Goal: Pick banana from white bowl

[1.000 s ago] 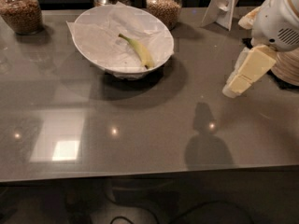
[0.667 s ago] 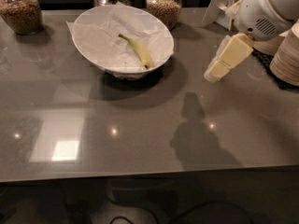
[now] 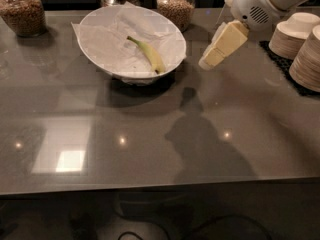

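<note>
Gripper (image 3: 210,60), upper right beside the bowl (image 3: 95,34) — grip state unclear — should centre over the banana (image 3: 150,55), straddling its middle crosswise.

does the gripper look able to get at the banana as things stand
Probably yes. The banana lies uncovered in the open bowl, and the gripper hangs above the table beside the bowl's rim with nothing between them.

You are looking at: one glossy grey counter (image 3: 150,154), filling the view and mirroring ceiling lights. Three brown-filled glass jars (image 3: 22,11) are standing along its back edge. Stacks of beige paper bowls (image 3: 295,34) are sitting on a black mat (image 3: 280,64) at right. Dark floor (image 3: 60,214) is showing below. The gripper (image 3: 214,59) is hanging above the counter, left of those stacks.
</note>
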Robot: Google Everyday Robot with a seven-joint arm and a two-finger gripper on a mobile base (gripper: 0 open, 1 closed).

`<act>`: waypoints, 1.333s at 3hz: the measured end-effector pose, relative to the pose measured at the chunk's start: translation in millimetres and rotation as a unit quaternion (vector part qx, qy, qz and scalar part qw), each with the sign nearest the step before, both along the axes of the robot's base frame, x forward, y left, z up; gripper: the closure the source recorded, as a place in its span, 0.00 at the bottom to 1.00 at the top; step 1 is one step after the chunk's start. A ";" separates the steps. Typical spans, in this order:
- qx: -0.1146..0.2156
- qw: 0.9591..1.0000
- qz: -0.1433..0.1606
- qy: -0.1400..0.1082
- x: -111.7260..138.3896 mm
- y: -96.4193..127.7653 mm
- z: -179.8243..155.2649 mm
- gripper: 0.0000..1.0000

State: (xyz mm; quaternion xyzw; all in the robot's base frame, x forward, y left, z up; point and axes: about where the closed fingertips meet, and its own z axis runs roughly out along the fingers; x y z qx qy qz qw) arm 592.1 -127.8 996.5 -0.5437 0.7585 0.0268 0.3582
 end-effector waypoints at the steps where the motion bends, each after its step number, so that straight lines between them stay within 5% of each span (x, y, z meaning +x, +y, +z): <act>1: 0.011 1.000 -0.001 -0.008 13.6 7.8 -4.4 0.00; 4: 0.097 0.995 0.017 -0.033 93.9 96.3 -23.5 0.00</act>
